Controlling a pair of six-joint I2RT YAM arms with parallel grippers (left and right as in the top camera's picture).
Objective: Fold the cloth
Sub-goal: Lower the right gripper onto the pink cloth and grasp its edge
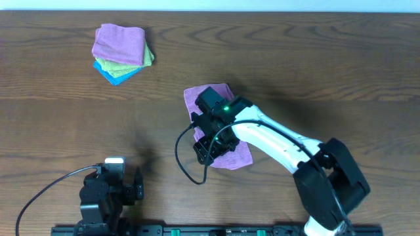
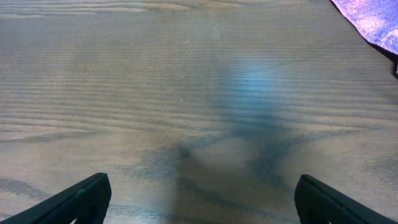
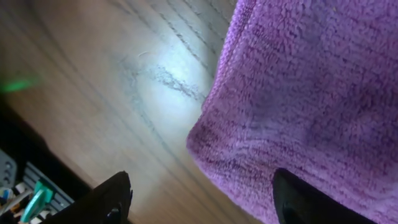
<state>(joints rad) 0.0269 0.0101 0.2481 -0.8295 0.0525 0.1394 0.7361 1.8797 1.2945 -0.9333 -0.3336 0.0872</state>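
Two claws are in view, and both stand open with nothing in them. The right claw (image 3: 208, 202) hangs over the near edge of the purple cloth (image 3: 311, 93). Its fingers (image 3: 112, 200) are spread wide. One of them is over bare counter (image 3: 93, 81) and the other over the cloth's fleece. A rounded corner of the cloth lies just ahead of the gap between them. Whether the tips touch the fabric cannot be told.

From overhead, the cloth (image 1: 214, 94) lies flat under the right claw (image 1: 210, 147), with a strip showing beyond it and another part to its side. The right arm covers the cloth's middle.

The left claw (image 2: 205, 202) is well apart from the cloth, low over the bare wood. Its fingers (image 2: 84, 199) are held wide, and only the grain and a soft shadow lie ahead of them. Far ahead of this claw and off to its right, a corner of the cloth (image 2: 373, 22) shows at the edge of the wrist view.

Well beyond the left claw, toward the far side of the counter (image 1: 328, 65), sits a stack of folded cloths (image 1: 121, 49), purple on top of green and blue.
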